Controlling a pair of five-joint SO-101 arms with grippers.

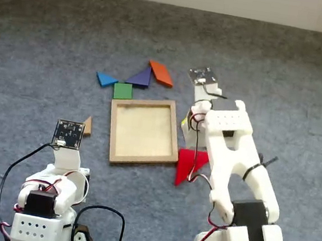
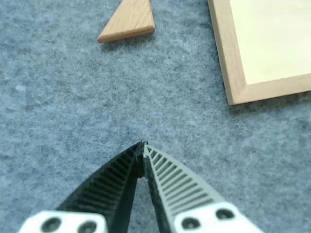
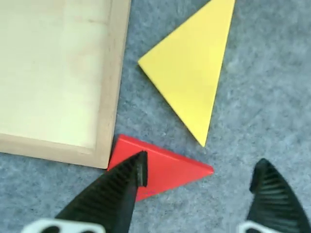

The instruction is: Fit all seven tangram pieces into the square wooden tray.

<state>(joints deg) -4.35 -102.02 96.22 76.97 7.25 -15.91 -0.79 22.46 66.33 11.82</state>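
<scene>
left gripper (image 2: 144, 148) ribbed tips pinched together, empty | right gripper (image 3: 201, 167) spread wide above red triangle (image 3: 163, 171), perhaps touching

I see a grey, felt-like counter (image 1: 52, 47). On it lies the tray (image 1: 113, 132). Past its far edge lie a blue triangle (image 1: 104, 79), purple triangle (image 1: 141, 78), orange piece (image 1: 161, 73) and green square (image 1: 123, 90). A wooden triangle (image 1: 88, 126) lies to its left, and a red triangle (image 1: 189, 163) and yellow triangle (image 3: 194, 80) to its right.

Yellow triangle (image 1: 183, 123) mostly under right arm (image 1: 233, 157)
</scene>
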